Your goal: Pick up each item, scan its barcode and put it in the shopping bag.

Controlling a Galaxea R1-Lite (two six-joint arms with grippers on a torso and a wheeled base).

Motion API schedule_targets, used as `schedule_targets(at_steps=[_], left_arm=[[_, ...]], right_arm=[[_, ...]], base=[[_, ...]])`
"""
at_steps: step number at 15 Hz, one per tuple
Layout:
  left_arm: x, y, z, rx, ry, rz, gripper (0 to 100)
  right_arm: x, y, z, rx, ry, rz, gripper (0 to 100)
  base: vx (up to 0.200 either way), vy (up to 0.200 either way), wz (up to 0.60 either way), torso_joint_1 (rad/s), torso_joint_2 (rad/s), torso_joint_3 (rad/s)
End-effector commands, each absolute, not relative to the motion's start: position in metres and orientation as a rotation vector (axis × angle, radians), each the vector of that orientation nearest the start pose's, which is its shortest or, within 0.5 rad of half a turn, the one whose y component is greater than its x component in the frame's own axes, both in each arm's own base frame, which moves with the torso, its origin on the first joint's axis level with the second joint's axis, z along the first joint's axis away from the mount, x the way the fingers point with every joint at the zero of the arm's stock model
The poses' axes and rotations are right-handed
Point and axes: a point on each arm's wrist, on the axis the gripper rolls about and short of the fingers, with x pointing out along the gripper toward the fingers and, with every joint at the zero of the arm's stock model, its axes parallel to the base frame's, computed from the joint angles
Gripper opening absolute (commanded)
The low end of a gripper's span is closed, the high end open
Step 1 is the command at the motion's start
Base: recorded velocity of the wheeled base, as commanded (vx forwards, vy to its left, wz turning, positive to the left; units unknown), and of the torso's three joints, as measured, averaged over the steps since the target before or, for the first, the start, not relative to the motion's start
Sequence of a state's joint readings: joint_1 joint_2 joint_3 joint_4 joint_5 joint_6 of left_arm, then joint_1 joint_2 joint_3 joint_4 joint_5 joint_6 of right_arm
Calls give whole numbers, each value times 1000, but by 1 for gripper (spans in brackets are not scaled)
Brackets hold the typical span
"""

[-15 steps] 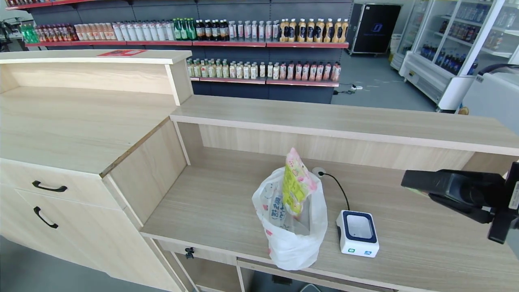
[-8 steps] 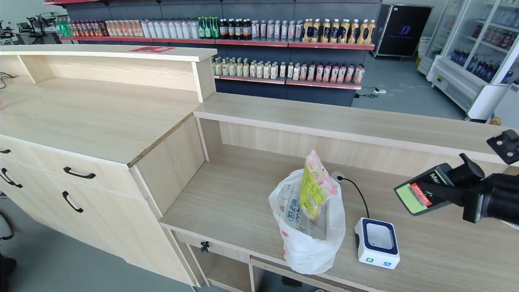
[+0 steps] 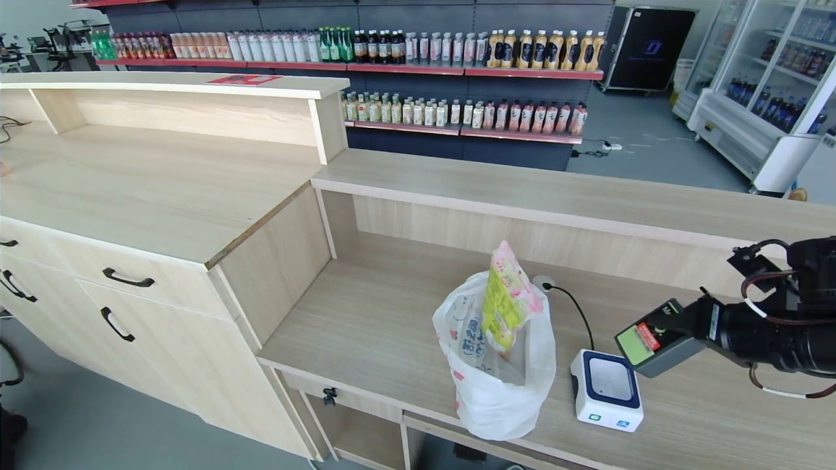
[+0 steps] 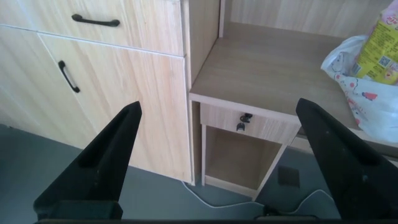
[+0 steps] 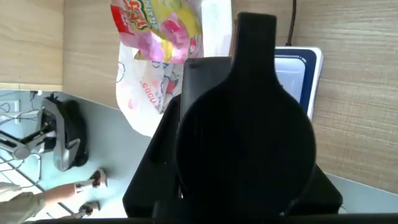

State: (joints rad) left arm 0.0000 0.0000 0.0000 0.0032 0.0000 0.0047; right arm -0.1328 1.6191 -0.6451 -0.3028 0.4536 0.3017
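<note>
The right gripper (image 3: 699, 321), jaws apparently clamped on a dark box (image 3: 656, 339), has dipped it toward the scanner (image 3: 606, 390) on the table (image 3: 366, 326), beside the shopping bag (image 3: 499, 385). A scan looks imminent. The left gripper (image 4: 219, 109) hangs with jaws apart.

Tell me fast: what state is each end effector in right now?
Left end effector: open, holding nothing.
Right end effector: closed on a dark box.

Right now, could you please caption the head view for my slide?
Right gripper holds a dark box by the scanner, beside a white shopping bag with a yellow snack pack sticking out.
</note>
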Motion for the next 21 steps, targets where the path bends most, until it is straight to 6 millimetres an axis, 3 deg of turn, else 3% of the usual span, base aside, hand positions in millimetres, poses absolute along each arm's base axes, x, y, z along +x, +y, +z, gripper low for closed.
schedule_targets(at_steps=[1,7,21], left_arm=[[-23,0,75,5,3,0,100],[-23,0,75,5,3,0,100],[-23,0,75,5,3,0,100]], right_arm=[[254,-23,117,513,763,234,0],[268,-39,88,311,799,253,0],[290,-41,69,305,786,265,0]], base=[[0,0,0,0,0,0],[0,0,0,0,0,0],[0,0,0,0,0,0]])
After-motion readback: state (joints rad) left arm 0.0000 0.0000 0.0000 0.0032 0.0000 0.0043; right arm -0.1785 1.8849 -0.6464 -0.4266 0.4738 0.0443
